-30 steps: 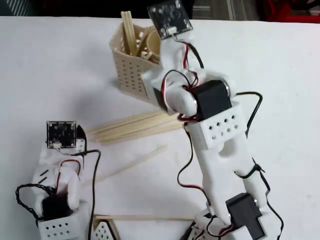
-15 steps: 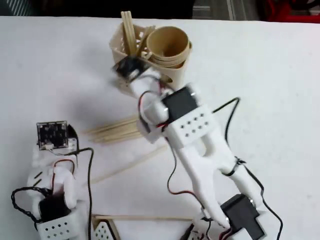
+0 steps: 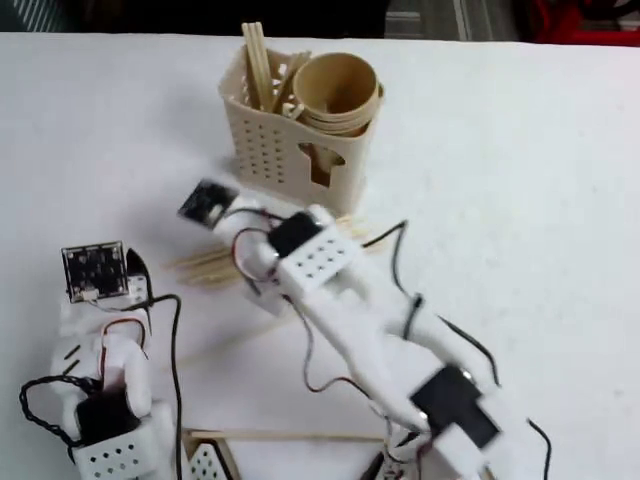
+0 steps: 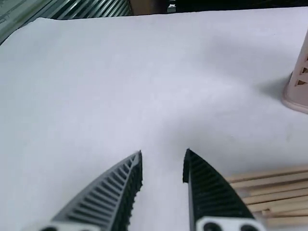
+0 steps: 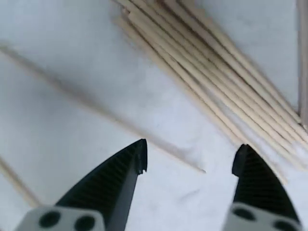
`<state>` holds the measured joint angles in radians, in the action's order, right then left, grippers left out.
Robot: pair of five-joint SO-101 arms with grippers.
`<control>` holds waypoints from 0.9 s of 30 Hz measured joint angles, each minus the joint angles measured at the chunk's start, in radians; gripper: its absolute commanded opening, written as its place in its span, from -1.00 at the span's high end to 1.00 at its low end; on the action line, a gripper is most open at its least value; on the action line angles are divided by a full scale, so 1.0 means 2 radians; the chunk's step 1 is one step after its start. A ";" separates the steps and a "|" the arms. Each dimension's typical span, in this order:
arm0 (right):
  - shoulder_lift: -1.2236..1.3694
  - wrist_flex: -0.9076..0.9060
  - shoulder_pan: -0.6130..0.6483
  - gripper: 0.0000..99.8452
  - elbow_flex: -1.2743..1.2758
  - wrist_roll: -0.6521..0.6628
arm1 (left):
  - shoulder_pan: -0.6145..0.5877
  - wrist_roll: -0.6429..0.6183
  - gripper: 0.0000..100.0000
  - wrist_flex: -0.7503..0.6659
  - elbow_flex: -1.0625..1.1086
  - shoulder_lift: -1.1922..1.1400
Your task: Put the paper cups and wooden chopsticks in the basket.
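Observation:
The perforated beige basket (image 3: 290,150) stands at the back of the table with stacked paper cups (image 3: 340,90) and a few upright wooden chopsticks (image 3: 255,65) inside. A bundle of several chopsticks (image 3: 200,265) lies on the table in front of it, partly under the right arm (image 3: 330,300). My right gripper (image 5: 190,159) is open just above the table, beside that bundle (image 5: 216,91) and over a single chopstick (image 5: 96,110). My left gripper (image 4: 162,154) hangs open and holds nothing, with the bundle's ends (image 4: 269,192) beside it.
A lone chopstick (image 3: 225,345) lies slanted between the two arms. Another (image 3: 290,436) lies along the front edge. The basket's corner (image 4: 298,91) shows past the left gripper. The white table (image 3: 520,200) is bare to the right and far left.
The right arm swung away from over the basket, down and left to the chopstick bundle, uncovering the cups in the basket. The left arm shifted slightly left.

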<state>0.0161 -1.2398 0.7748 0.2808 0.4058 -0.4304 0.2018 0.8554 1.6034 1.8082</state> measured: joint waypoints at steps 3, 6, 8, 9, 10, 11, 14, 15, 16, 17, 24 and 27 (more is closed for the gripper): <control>0.054 0.002 0.010 0.40 -0.025 0.013 | 0.000 0.000 0.70 0.000 0.000 0.000; 0.105 0.004 0.008 0.40 -0.065 0.015 | 0.000 0.000 0.70 0.000 0.000 0.000; 0.137 0.004 0.007 0.40 -0.093 0.015 | 0.000 0.000 0.70 0.000 0.000 0.000; 0.153 0.004 0.008 0.40 -0.107 0.015 | 0.000 0.000 0.70 0.000 0.000 0.000; 0.170 0.004 0.009 0.40 -0.120 0.015 | 0.000 0.000 0.70 0.000 0.000 0.000; 0.186 0.004 0.009 0.40 -0.134 0.015 | 0.000 0.000 0.70 0.000 0.000 0.000; 0.227 0.005 0.008 0.40 -0.172 0.015 | 0.000 0.000 0.70 0.000 0.000 0.000; 0.239 0.005 0.008 0.42 -0.180 0.015 | 0.000 0.000 0.70 0.000 0.000 0.000; 0.251 0.005 0.008 0.47 -0.189 0.015 | 0.000 0.000 0.70 0.000 0.000 0.000; 0.259 0.005 0.008 0.53 -0.197 0.015 | 0.000 0.000 0.70 0.000 0.000 0.000; 0.293 0.008 0.004 0.95 -0.222 0.015 | 0.000 0.000 0.70 0.000 0.000 0.000; 0.296 0.002 0.005 0.96 -0.222 0.015 | 0.000 0.000 0.70 0.000 0.000 0.000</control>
<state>0.6084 -1.2367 0.7856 -0.1642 0.4365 -0.4304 0.2018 0.8554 1.6034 1.8082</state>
